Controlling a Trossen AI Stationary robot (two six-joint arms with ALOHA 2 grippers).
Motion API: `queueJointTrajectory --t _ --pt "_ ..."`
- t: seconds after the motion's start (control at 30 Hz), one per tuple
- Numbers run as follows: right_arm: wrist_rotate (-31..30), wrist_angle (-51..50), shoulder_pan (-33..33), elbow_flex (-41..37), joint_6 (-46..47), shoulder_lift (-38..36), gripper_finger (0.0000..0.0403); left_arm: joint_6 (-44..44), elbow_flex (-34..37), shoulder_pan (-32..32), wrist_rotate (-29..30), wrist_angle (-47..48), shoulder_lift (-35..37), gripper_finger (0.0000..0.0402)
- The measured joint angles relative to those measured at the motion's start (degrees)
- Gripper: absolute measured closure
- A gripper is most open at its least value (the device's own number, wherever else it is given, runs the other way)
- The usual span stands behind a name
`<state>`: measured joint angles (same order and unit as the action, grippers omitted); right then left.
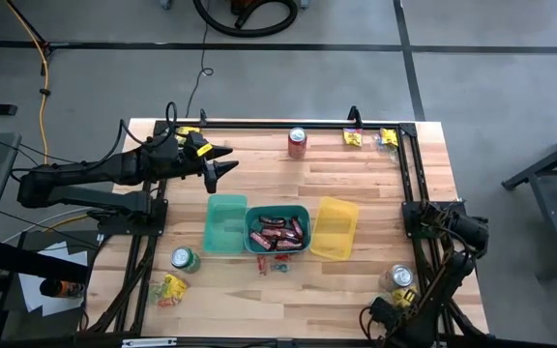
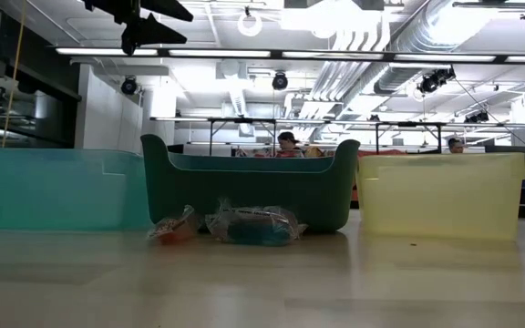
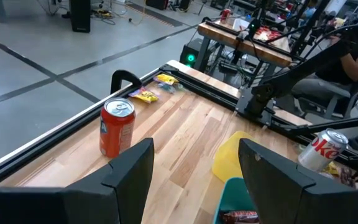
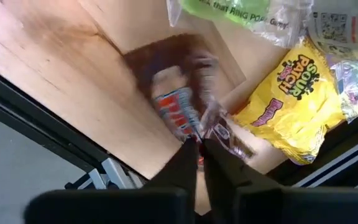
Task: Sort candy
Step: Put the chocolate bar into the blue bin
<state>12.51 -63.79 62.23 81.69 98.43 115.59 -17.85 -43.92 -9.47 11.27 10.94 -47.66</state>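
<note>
My left gripper [image 1: 222, 166] hangs open and empty above the table's far left part; it also shows at the top of the low view [image 2: 144, 23]. My right gripper [image 4: 198, 152] is at the near right corner [image 1: 397, 307], shut on a small brown-wrapped sweet [image 4: 178, 112] beside a yellow packet [image 4: 291, 109] and a green-printed packet [image 4: 241, 11]. Brown-red bars [image 1: 278, 232] lie in the dark teal middle bin [image 1: 304, 211]. More candy lies at the far left [image 1: 190, 135], far right [image 1: 356, 138], near left [image 1: 167, 290] and before the bins [image 2: 249, 225]. My right gripper pinches the brown wrapper's end [image 4: 211, 132] between its two fingertips, coming from above and pointing down at the table. The sweet itself is blurred beyond the fingers. Whether it is lifted clear of the wood, I cannot tell.
A light teal bin [image 1: 225, 224] and a yellow bin [image 1: 335, 228] flank the middle bin. A red can [image 1: 298, 142] stands at the far edge, a green can [image 1: 184, 258] near left, a silver can [image 1: 400, 277] near right. A black frame [image 1: 410, 164] borders the table.
</note>
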Motion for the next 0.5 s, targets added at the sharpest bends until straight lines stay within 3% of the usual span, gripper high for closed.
queueJointTrajectory --t 0.23,0.33,0.5 --pt "-2.0 0.0 0.0 3.5 -2.9 -0.8 0.04 0.0 0.0 0.0 0.0 0.0 0.0 0.0179" --pt "-6.9 -3.9 0.0 7.7 -5.0 -2.6 0.0402 0.0 0.0 0.0 0.0 0.0 0.0 0.0179" --pt "-20.0 -9.1 -0.4 14.2 -11.6 -6.9 0.0402 0.0 0.0 0.0 0.0 0.0 0.0 0.0179"
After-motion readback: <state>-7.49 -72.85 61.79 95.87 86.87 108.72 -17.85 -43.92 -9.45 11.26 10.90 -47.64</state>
